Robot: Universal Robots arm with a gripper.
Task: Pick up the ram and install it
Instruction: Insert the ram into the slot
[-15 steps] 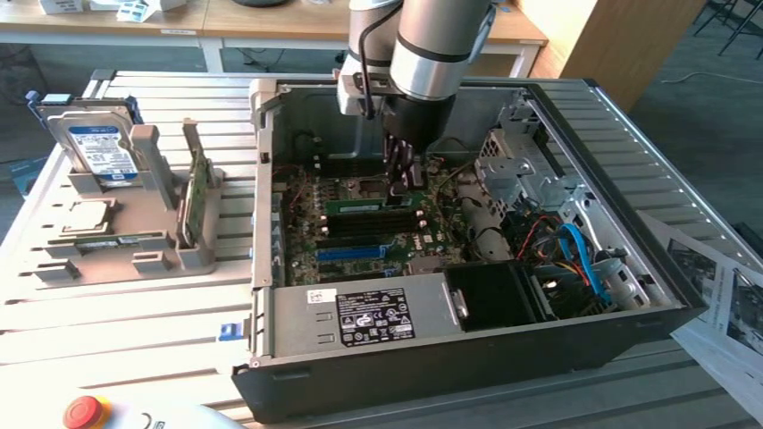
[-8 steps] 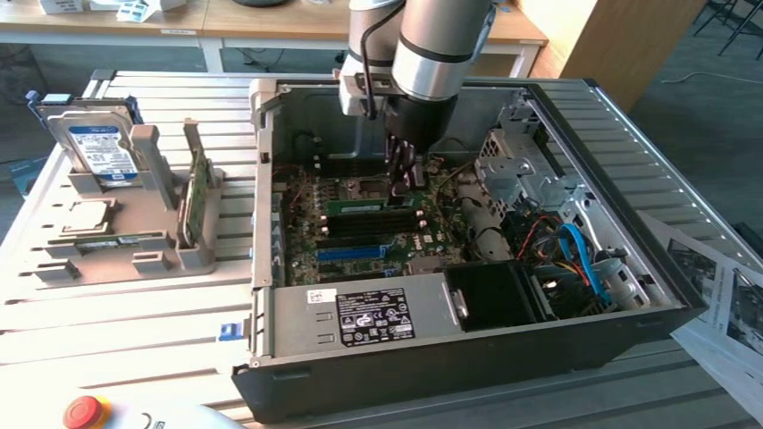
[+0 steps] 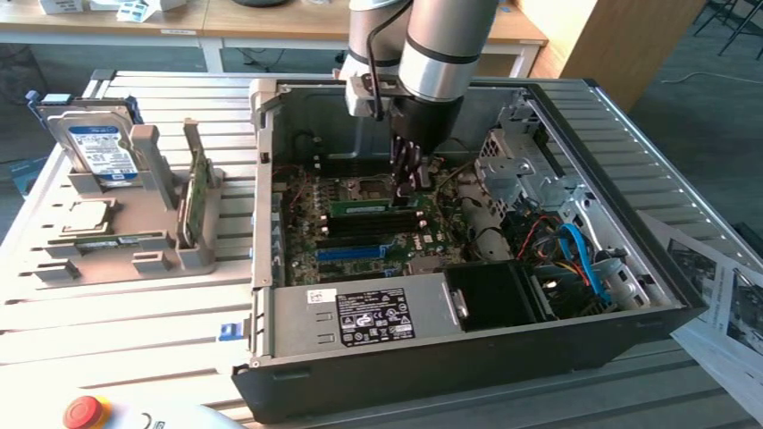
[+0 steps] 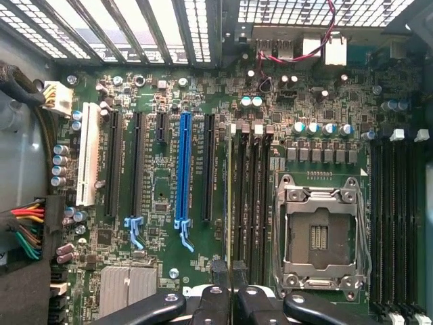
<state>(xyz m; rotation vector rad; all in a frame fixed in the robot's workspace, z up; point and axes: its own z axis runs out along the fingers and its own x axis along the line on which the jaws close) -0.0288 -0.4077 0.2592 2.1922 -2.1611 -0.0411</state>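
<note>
A slatted metal table [image 3: 143, 322] stood in bright light. Behind it ran pale wooden desks [image 3: 274, 22] with cables [image 3: 256, 58] hanging beneath. A wooden cabinet side [image 3: 620, 45] rose toward the exterior view's right, over grey floor [image 3: 703, 98]. Printed sheets [image 3: 727, 304] lay at the table's edge.

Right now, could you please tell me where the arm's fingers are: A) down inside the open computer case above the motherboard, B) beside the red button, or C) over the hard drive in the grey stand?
A: the fingers reach down into the open computer case, just above the motherboard, well apart from the hard drive at the exterior view's left.
</note>
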